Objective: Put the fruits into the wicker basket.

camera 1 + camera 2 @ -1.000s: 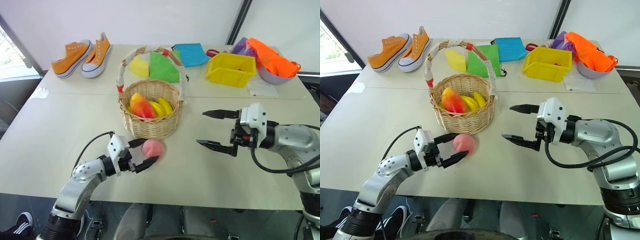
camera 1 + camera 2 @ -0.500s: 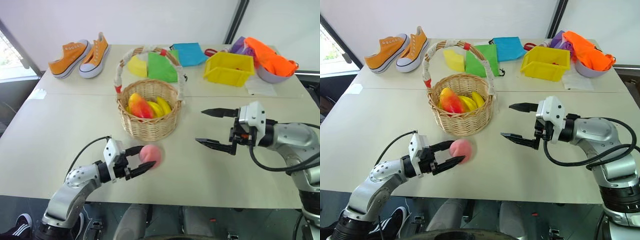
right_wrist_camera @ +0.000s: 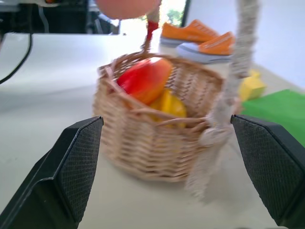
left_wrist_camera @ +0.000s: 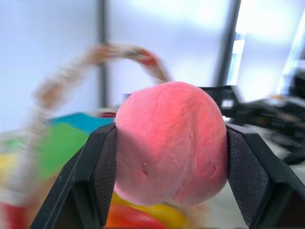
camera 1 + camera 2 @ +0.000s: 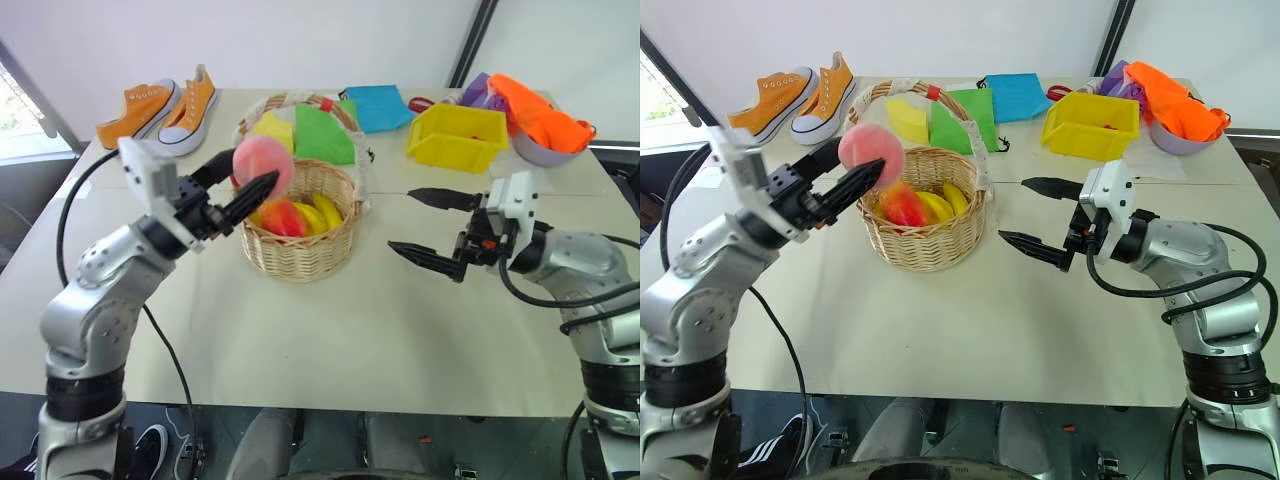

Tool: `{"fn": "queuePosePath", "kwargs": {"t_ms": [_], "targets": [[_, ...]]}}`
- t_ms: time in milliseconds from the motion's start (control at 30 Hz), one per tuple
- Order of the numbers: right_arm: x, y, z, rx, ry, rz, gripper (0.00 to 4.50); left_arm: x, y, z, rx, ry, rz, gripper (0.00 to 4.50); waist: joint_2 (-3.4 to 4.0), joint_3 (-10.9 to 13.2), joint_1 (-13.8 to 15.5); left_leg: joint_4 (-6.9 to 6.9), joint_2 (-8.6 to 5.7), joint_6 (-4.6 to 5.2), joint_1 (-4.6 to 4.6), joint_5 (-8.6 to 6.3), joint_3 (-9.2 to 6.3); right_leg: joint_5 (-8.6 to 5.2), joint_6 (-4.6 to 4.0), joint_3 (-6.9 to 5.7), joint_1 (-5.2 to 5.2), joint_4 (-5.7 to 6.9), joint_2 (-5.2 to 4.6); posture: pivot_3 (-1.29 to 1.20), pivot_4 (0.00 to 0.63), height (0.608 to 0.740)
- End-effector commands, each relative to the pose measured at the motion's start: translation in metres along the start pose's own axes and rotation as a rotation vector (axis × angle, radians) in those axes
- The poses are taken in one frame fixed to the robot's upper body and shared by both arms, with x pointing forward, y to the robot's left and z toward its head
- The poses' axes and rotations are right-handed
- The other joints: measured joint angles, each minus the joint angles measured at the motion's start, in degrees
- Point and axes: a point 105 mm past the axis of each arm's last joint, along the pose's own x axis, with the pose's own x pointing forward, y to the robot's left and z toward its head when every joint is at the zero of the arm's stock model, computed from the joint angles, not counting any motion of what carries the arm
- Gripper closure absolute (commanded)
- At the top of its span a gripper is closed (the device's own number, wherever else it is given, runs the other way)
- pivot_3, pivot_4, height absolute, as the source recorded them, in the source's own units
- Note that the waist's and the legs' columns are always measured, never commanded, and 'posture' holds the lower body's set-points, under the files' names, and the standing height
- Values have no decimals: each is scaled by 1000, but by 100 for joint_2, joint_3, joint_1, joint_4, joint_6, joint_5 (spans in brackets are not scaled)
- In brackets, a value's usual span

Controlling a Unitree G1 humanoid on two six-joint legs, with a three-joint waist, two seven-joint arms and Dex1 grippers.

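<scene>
Your left gripper is clamped on the pink peach, both pads pressed to its sides, holding it in the air over the near-left rim of the wicker basket. From the left wrist view the peach hides most of the basket's inside, and the arched handle behind it is blurred. Just under the peach, the mango lies in the basket against yellow banana pieces. Your right gripper stands wide apart, empty, right of the basket with bare table between them and toward the near edge.
</scene>
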Motion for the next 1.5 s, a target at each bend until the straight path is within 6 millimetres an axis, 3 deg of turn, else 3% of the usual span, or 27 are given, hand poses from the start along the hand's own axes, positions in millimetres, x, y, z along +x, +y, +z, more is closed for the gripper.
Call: {"fn": "queuePosePath", "kwargs": {"t_ms": [33,167,200,267,400,533,733,867,967,1100,1267,1500], "targets": [[2,-3,10,-51,-35,-14,0,13,0,-14,-8,21,38,1650,0,0,3,-1,0,0,0,0,0,0,0,0,0,0,0,0,150,740],[5,-2,10,-57,-40,-16,0,28,7,-27,-46,0,152,1650,-6,3,8,3,-1,-1,0,1,-1,1,2,0,3,0,0,0,150,740],[6,-1,10,-59,-40,-19,0,31,3,-28,-57,-9,150,650,-8,5,4,4,-1,-1,0,1,-1,1,3,0,3,0,0,0,150,740],[6,0,10,-56,-38,-20,0,32,-3,-27,-55,-24,132,81,-8,5,2,4,-1,-1,-1,1,0,2,3,0,1,1,0,0,150,740],[6,0,9,-54,-39,-24,0,28,-16,-21,-50,-41,54,81,-8,5,-10,2,1,-3,-1,2,-1,2,3,0,-2,5,3,0,150,740],[6,0,9,-54,-43,-28,0,21,-14,-16,-8,-54,45,81,-8,5,2,2,1,-3,-1,2,-1,2,3,1,-1,5,2,0,150,740],[15,-13,6,-13,-52,-133,0,-13,-20,-8,59,-49,-72,81,-7,4,-41,-2,4,-6,0,4,-1,1,2,4,-7,8,4,0,150,740],[27,-40,-2,43,-79,-425,0,-59,-19,-6,38,14,-108,81,-4,3,-39,-11,10,-13,1,7,0,1,0,14,-21,13,10,0,150,740],[45,-30,-3,102,-104,-461,0,-88,-11,-3,83,43,-71,81,1,4,-22,-14,10,-14,1,8,0,0,-2,18,-42,13,11,0,150,740],[67,-22,2,156,-151,-490,0,-113,23,2,85,22,95,81,1,4,11,-13,8,-14,3,8,-1,0,-2,17,-41,13,10,0,150,740],[86,-28,11,162,-189,-615,0,-132,28,-16,111,106,118,81,1,3,-36,-20,6,-15,8,8,3,1,-2,24,-43,14,11,0,150,740],[109,-32,6,73,-129,-603,0,-138,19,-13,92,105,78,81,2,3,-35,-23,10,-18,8,9,2,2,-3,25,-45,15,19,0,150,740]]}}
